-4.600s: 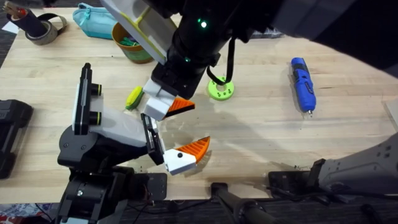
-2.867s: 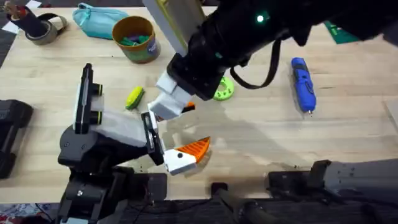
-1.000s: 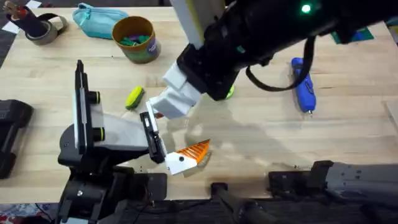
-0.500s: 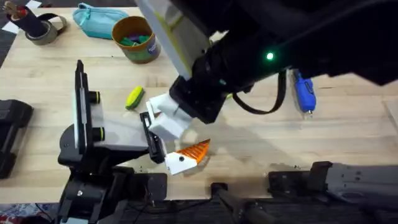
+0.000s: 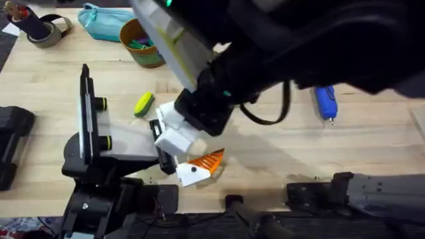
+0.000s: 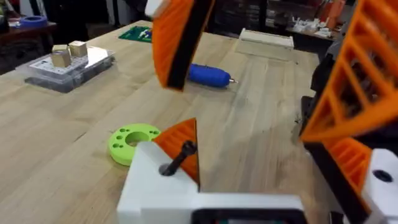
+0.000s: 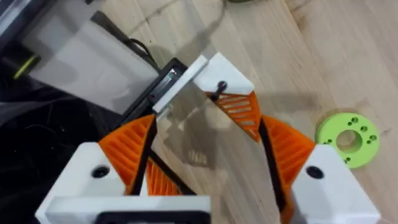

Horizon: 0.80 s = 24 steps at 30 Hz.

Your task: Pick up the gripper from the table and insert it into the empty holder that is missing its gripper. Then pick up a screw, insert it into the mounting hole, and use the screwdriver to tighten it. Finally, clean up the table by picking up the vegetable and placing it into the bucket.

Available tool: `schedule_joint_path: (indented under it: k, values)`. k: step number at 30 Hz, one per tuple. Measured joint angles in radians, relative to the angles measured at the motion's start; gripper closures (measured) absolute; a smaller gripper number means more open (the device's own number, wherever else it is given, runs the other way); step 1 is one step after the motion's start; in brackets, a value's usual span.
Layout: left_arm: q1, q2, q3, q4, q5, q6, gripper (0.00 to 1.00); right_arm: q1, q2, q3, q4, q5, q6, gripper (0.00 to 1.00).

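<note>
- Right wrist view: your right gripper (image 7: 205,124) has its fingers apart, straddling the gripper (image 7: 227,84), which sits against the holder (image 5: 113,143) at about 8 o'clock on the table.
- The screw (image 7: 217,89) stands tilted in its hole and looks undriven; brush it with a pad and it may tip out.
- Closing or pulling away crookedly could drag the piece off its seat.
- The screwdriver (image 5: 324,103) lies well apart at 2 o'clock, so the reach leaves the joint unsupported.
- The vegetable (image 5: 143,104) waits near the holder and the bucket (image 5: 136,46) stands at 11 o'clock.
- The table (image 5: 265,166) is pale wood planks; a green disc (image 6: 134,140), a teal pouch (image 5: 99,16) and a tape roll (image 5: 43,30) share it, with cluttered benches behind.
</note>
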Motion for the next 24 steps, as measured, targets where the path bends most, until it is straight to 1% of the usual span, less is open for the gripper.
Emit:
schedule_joint_path:
  k: [6,10,16,18,20,22,24]
  values:
    - [0.000,0.000,0.000,0.000,0.000,0.000,0.013,0.001,0.030,0.000,0.016,0.004,0.000,0.006]
    - [0.000,0.000,0.000,0.000,0.000,0.000,0.013,0.001,0.043,0.000,0.030,0.005,0.000,0.064]
    - [0.000,0.000,0.000,0.000,0.000,0.000,0.013,0.001,0.067,0.000,0.045,0.017,-0.001,0.188]
    - [0.000,0.000,0.000,0.000,0.000,0.000,0.013,0.001,0.074,0.000,0.045,0.020,-0.002,0.240]
    - [0.000,0.000,0.000,0.000,0.000,0.000,0.013,0.001,0.079,-0.001,0.046,0.023,-0.002,0.319]
    - [0.000,0.000,0.000,0.000,0.000,0.000,0.013,0.001,0.080,-0.001,0.048,0.024,-0.002,0.376]
    - [0.000,0.000,0.000,0.000,0.000,0.000,0.013,0.001,0.080,-0.001,0.055,0.024,-0.001,0.403]
